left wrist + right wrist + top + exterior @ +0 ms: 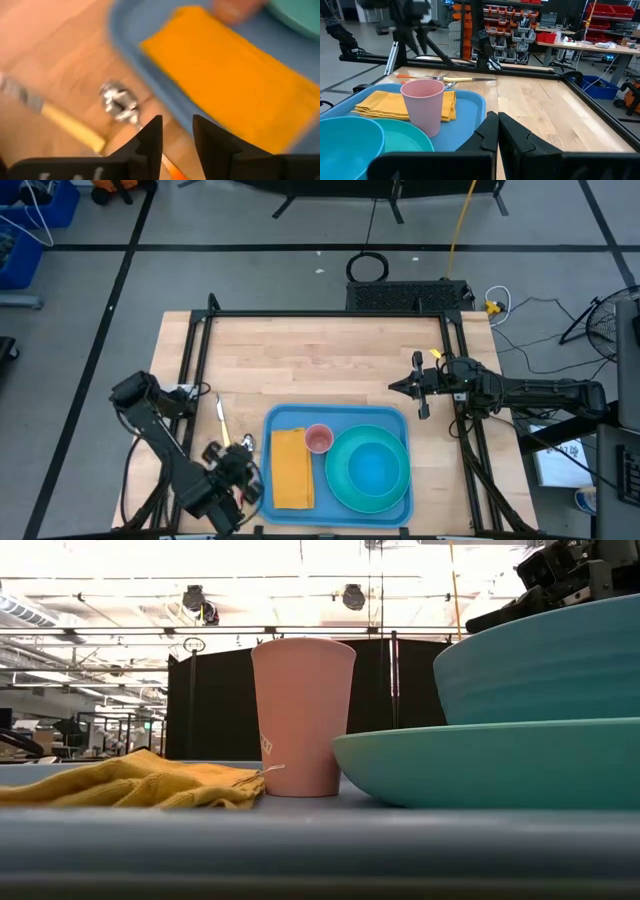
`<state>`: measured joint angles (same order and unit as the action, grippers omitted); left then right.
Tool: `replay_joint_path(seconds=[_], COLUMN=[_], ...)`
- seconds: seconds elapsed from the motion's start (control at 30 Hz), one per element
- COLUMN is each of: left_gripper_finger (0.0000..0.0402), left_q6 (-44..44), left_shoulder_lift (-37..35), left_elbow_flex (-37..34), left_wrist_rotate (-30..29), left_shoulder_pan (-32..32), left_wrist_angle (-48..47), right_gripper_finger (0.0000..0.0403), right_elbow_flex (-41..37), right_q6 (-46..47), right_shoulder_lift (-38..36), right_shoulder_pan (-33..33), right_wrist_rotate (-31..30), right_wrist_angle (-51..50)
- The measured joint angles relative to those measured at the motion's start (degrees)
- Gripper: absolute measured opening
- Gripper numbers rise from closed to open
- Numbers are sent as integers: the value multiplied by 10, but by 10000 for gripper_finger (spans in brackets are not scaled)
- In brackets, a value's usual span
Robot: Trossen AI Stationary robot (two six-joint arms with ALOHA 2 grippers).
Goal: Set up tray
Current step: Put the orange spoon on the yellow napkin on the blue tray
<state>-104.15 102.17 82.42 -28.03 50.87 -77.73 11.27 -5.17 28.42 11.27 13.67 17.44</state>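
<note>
Toward 6 o'clock on the wooden surface [330,370], the light-blue tray [285,420] is seen, carrying a folded yellow napkin [291,468], a pink cup [318,439] and a teal bowl [373,468] on a teal plate [345,485]. At 7 o'clock, just beside the tray, the left claw [176,131] is held above a spoon [119,101] with its fingers narrowly parted, gripping nothing. A yellow-handled knife [221,420] lies beside it. At 3 o'clock, the right claw [396,387] is kept fully closed and empty.
</note>
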Motion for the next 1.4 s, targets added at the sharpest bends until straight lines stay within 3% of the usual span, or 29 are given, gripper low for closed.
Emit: replay_joint_path(seconds=[0.07, 0.13, 0.33, 0.6, 0.97, 1.4], left_gripper_finger=[99, 100, 140, 220, 236, 236], left_q6=[-97, -136, -153, -96, -20, -87], left_shoulder_lift=[2, 1, 2, 2, 2, 8], left_elbow_flex=[-19, -41, -128, -152, -152, -156], left_wrist_rotate=[20, 63, 161, 212, 217, 211], left_shoulder_pan=[-1, -6, -31, -86, -136, -83], left_wrist_angle=[0, 23, 105, 119, 148, 146], right_gripper_finger=[0, 0, 0, 0, 0, 0], right_elbow_flex=[0, 0, 0, 0, 0, 0], right_q6=[0, 0, 0, 0, -1, -1], right_shoulder_lift=[0, 0, 0, 0, 0, 0], right_shoulder_pan=[0, 0, 0, 0, 0, 0], right_wrist_rotate=[0, 0, 0, 0, -1, -1], right_wrist_angle=[3, 3, 13, 12, -13, -14])
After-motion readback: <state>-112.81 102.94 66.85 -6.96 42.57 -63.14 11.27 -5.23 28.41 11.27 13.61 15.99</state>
